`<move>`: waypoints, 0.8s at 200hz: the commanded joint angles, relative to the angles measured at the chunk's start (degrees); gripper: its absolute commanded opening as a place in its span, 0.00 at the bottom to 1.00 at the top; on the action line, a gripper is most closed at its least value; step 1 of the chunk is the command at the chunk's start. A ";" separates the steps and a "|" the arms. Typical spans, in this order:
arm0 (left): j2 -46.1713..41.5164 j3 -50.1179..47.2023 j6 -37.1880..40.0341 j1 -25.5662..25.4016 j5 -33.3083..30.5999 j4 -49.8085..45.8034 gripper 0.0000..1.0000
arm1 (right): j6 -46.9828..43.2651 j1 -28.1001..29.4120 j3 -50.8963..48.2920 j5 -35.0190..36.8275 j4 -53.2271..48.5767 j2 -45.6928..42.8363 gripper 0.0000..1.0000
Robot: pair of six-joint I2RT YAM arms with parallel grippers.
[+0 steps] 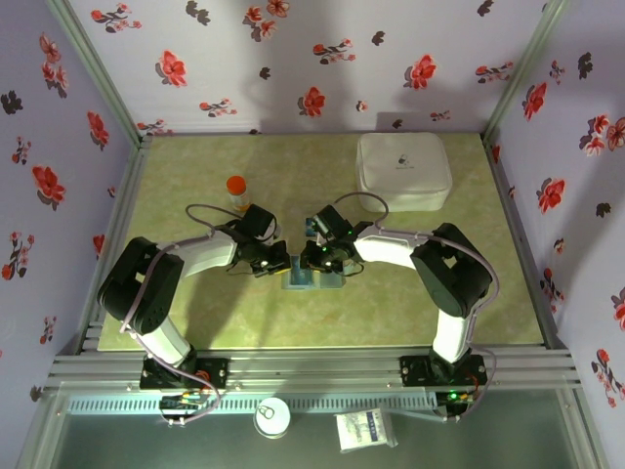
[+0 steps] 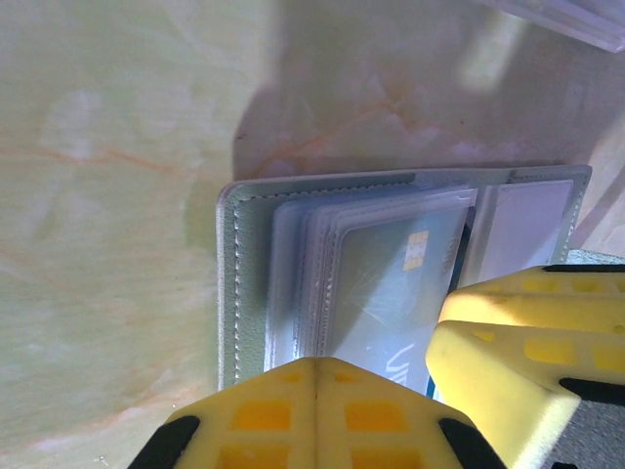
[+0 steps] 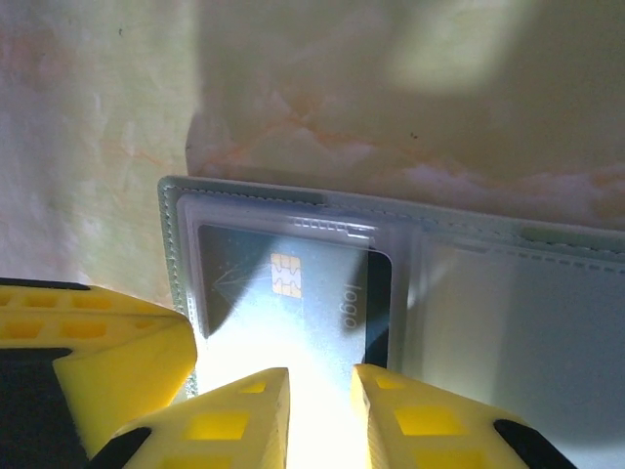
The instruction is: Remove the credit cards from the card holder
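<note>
The card holder (image 1: 312, 278) lies open on the bench (image 1: 195, 313), midway between the side edges and nearer the near edge, with a teal chip card (image 3: 293, 293) under a clear sleeve (image 3: 283, 223) in one panel. The left tool (image 2: 317, 381) is pressed together at the holder's edge; just beside it the right tool (image 3: 320, 391) stands a narrow gap apart over the card's end, glare hiding any contact. A white case (image 1: 403, 171) sits by the far right corner and an orange-capped bottle (image 1: 236, 191) toward the far edge, both well apart from the holder.
</note>
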 commanded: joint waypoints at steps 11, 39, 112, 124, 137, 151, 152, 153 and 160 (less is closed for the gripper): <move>0.83 -0.73 1.24 0.47 -0.90 -1.76 0.00 | -0.87 0.40 0.39 2.96 -3.74 -1.60 0.26; 0.56 -0.56 1.33 0.47 -0.88 -2.09 0.00 | -1.04 0.39 0.27 3.40 -4.18 -2.21 0.26; -2.85 1.13 0.69 0.43 -0.61 -3.69 0.00 | -0.85 0.40 -0.77 2.26 -2.17 -4.43 0.26; -3.08 1.40 0.45 0.34 -0.12 -3.59 0.00 | -0.54 0.40 -1.29 1.70 -1.07 -4.64 0.26; -3.05 1.70 0.23 0.04 0.52 -3.43 0.00 | -0.43 0.39 -1.45 1.57 -0.85 -4.67 0.25; -2.74 2.10 0.10 -0.50 0.98 -3.17 0.00 | -0.34 0.35 -1.62 1.52 -0.64 -4.54 0.25; -2.67 2.10 0.08 -0.50 0.98 -3.16 0.00 | -0.34 0.33 -1.64 1.51 -0.61 -4.50 0.25; -2.68 2.10 0.11 -0.54 0.98 -3.16 0.00 | -0.34 0.37 -1.65 1.47 -0.60 -4.44 0.25; -2.37 2.27 0.07 -0.73 1.14 -2.97 0.00 | -0.30 0.36 -1.75 1.44 -0.51 -4.37 0.25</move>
